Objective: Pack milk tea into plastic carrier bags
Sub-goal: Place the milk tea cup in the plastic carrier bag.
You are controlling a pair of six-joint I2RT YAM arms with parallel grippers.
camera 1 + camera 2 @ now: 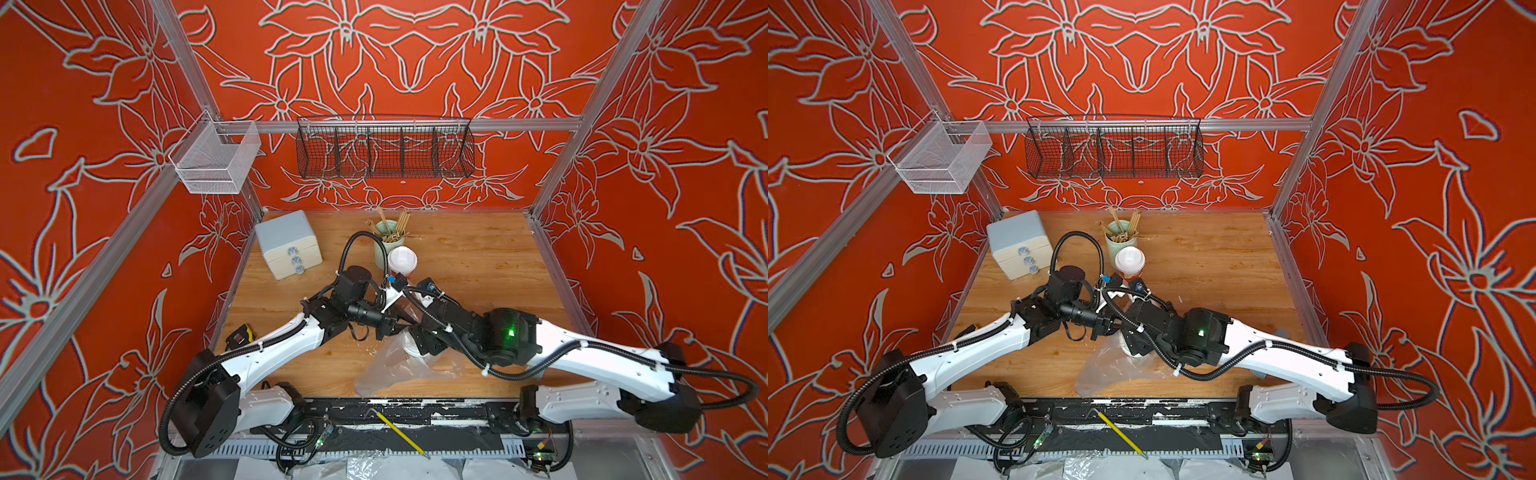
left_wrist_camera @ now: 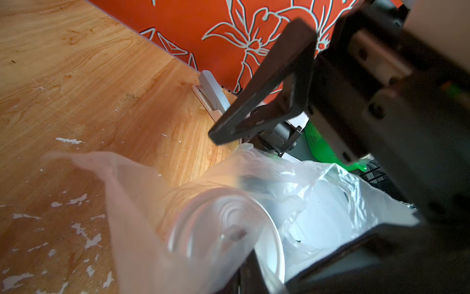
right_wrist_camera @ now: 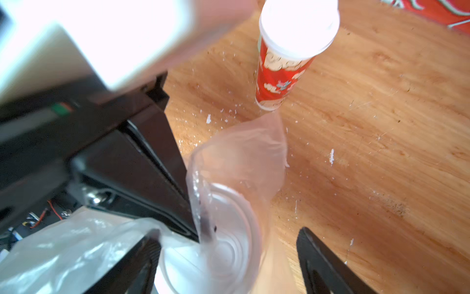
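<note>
Pinching clear bag (image 3: 241, 157) film with left gripper (image 3: 188, 225), fingers pressed together, holding bag mouth raised. Straddling white-lidded cup (image 3: 229, 254), sitting inside bag under film, with right gripper (image 3: 229, 231), fingers spread wide either side. Leaving red cup (image 3: 279, 79) standing upright on table (image 3: 381, 127), just beyond bag, beside green stick holder (image 1: 384, 245).

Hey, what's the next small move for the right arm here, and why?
Probably lift the right gripper straight up, clear of the plastic bag. Its jaws stand open on either side of the white-lidded cup, which already has plastic draped over it, while the shut left gripper pinches the bag's edge. The red cup stands unbagged on the table, so it likely goes next.
</note>
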